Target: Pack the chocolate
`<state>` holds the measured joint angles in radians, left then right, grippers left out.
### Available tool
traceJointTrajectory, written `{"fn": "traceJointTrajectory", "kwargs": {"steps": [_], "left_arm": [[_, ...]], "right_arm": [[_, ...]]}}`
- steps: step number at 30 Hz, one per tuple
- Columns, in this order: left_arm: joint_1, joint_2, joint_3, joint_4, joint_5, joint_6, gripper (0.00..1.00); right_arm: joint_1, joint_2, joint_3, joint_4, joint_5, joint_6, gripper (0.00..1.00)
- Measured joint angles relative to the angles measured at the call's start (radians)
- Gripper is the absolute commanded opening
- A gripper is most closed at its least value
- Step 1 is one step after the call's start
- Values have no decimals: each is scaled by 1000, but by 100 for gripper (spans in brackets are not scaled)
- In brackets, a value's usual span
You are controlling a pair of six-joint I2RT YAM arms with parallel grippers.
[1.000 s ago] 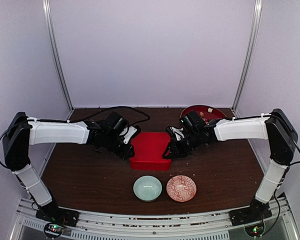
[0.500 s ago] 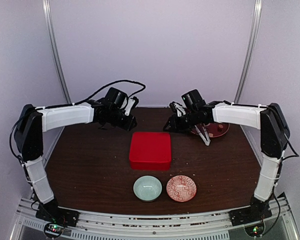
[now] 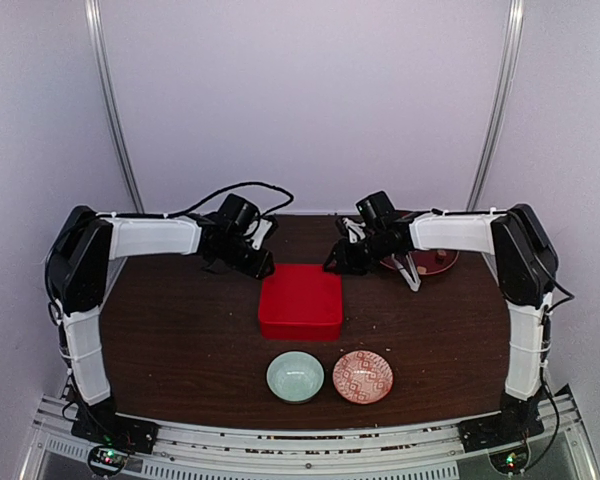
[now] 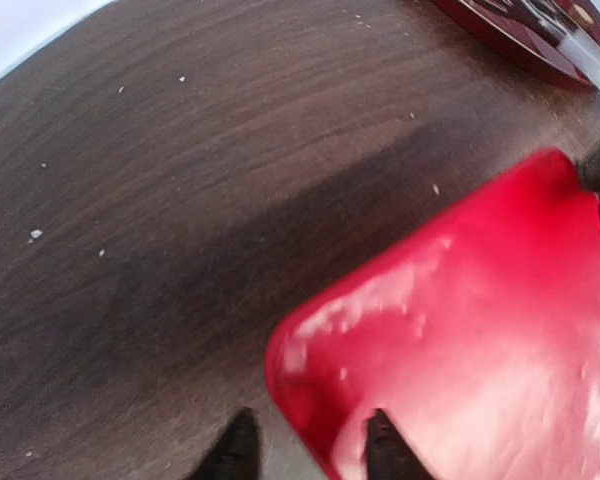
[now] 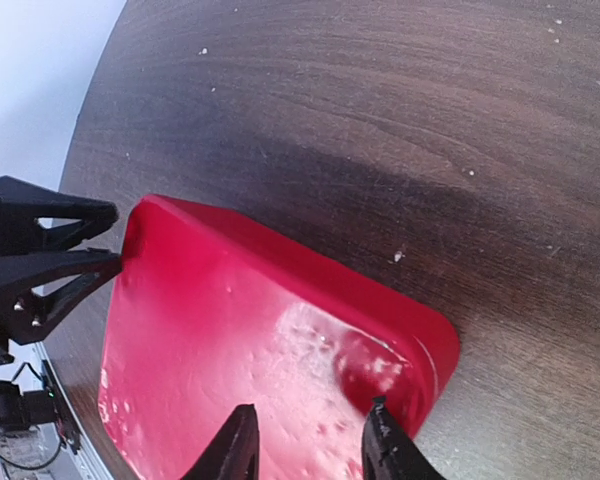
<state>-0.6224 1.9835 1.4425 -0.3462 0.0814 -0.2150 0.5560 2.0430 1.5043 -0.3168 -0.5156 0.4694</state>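
The closed red box (image 3: pixel 300 300) lies mid-table with its lid on. My left gripper (image 3: pixel 257 266) hovers open at its back left corner; the left wrist view shows the left gripper (image 4: pixel 310 432) with one fingertip over the lid (image 4: pixel 480 330) and the other over bare wood. At the back right corner my right gripper (image 3: pixel 340 262) is open too, the right gripper (image 5: pixel 310 410) empty above the lid (image 5: pixel 230 340). A small brown piece of chocolate (image 3: pixel 439 255) rests on the red plate (image 3: pixel 450 262) at the back right. Other pieces lie there too.
Slim silver tongs (image 3: pixel 411 271) lean off the plate's front. A pale green bowl (image 3: pixel 295 377) and a red patterned bowl (image 3: pixel 362 376) stand side by side in front of the box. White walls enclose the brown table (image 3: pixel 170 330).
Both grippers have left the box's left and right sides and drawn back to its rear corners. The left jaws have widened. The box stays put.
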Motion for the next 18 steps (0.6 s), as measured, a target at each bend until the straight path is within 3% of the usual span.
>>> {"fn": "traceJointTrajectory", "kwargs": {"steps": [4,6,10,18], "left_arm": [[2,-106,-93,3,-6,-12,67],[3,-177,-159,17,-6,-24,75],[6,-260,-277,63,27,-51,79],[0,-252,-430,172,161,-111,77]], "right_arm": [[-3,-51,-29,-19,-4,3,62],[-5,-100,-60,-28,-7,-3,66],[-8,-203,-126,-27,-18,-3,69],[-18,-257,-319,27,-49,16,78]]}}
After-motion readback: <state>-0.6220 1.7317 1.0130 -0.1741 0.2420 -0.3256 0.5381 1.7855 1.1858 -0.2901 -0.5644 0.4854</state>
